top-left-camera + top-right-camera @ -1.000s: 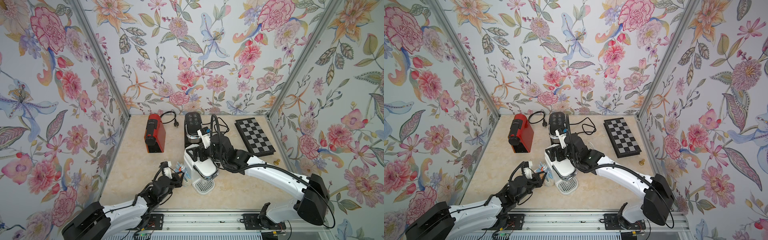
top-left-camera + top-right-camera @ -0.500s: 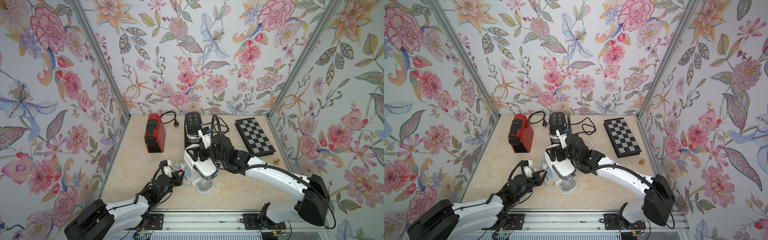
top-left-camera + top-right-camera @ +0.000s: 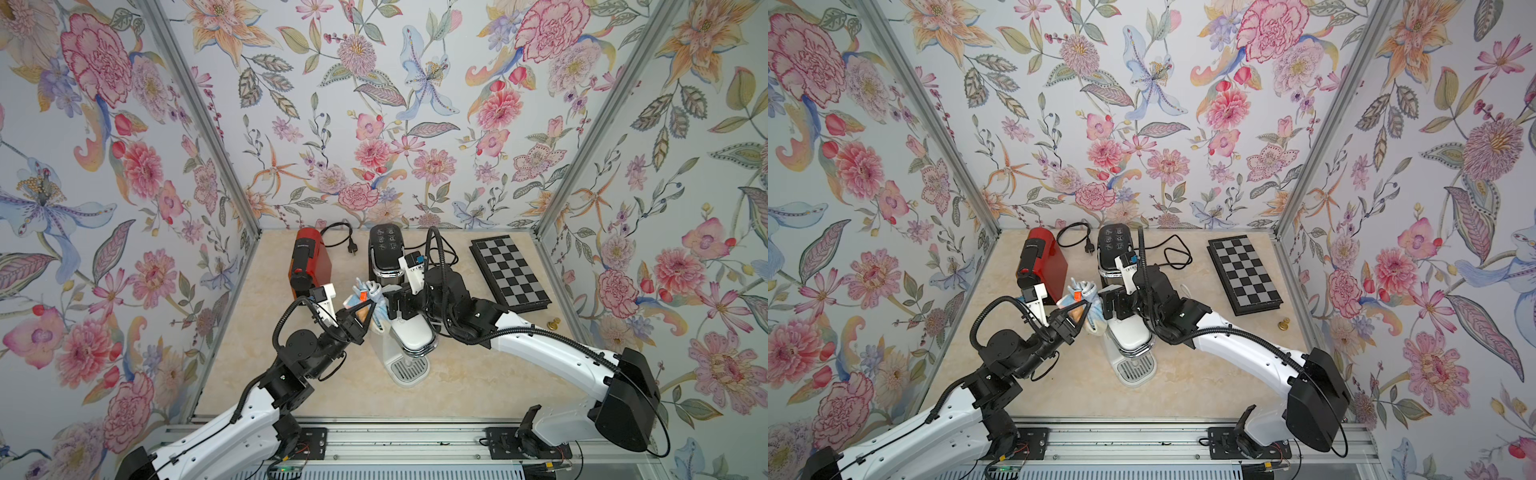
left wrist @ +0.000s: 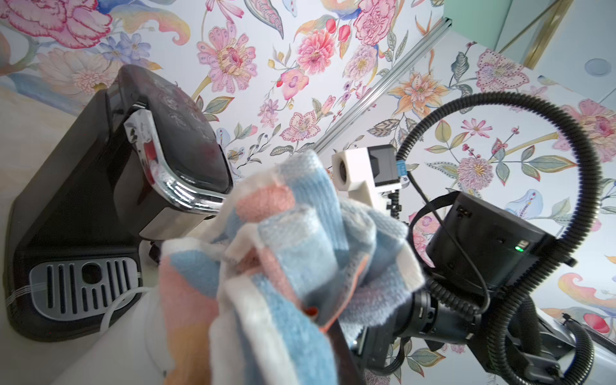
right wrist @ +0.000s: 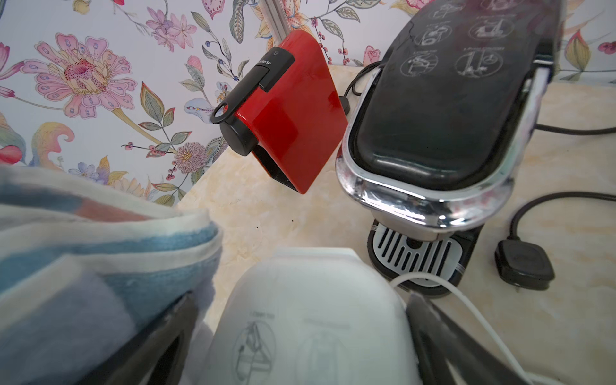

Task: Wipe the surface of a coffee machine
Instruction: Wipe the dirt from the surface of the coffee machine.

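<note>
Amid floral-papered walls (image 3: 374, 124), on a beige marbled tabletop (image 3: 478, 374), left gripper (image 3: 368, 307) clamps a blue-pink-white striped terry towel (image 3: 365, 291); right gripper (image 3: 401, 307) spreads wide astride the white plastic coffee machine (image 3: 411, 336).

Probably a lab booth: floral wallpaper panels (image 3: 374, 124), aluminium base rail (image 3: 407, 440), marble-look tabletop (image 3: 478, 386).

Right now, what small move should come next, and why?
Probably drag the striped cloth, clamped in the left pincer, along the side of the white coffee machine: the cloth is beside it, and the open right pincer straddles its top.
</note>
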Available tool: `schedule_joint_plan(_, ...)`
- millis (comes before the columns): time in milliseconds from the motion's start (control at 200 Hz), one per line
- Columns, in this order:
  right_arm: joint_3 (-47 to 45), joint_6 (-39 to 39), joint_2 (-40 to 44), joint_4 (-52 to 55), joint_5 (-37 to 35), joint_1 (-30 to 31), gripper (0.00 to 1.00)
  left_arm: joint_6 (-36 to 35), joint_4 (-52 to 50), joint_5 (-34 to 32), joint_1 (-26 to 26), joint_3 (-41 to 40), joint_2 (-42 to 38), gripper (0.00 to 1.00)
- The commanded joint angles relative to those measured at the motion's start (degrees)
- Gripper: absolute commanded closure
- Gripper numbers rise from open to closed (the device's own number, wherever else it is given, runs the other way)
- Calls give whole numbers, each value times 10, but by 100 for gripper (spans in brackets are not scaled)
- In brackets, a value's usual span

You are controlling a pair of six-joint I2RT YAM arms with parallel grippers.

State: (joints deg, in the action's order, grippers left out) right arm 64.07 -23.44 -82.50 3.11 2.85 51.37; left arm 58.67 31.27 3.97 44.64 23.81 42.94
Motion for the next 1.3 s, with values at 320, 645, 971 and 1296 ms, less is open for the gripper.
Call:
schedule_joint_plan(320,-52,-18,-64,121,99,36,2,49,109,36,-26,-79,64,100)
schedule_joint_plan(645,-51,-18,-69,119,102,33,2,64,42,20,-82,-141,-29,100)
schedule_joint_plan(971,-45,-14,-70,120,108,34,2,35,78,62,-118,-113,115,100)
schedule_joint_plan(1296,-51,-12,-71,119,113,31,1,16,84,105,-127,-69,234,100)
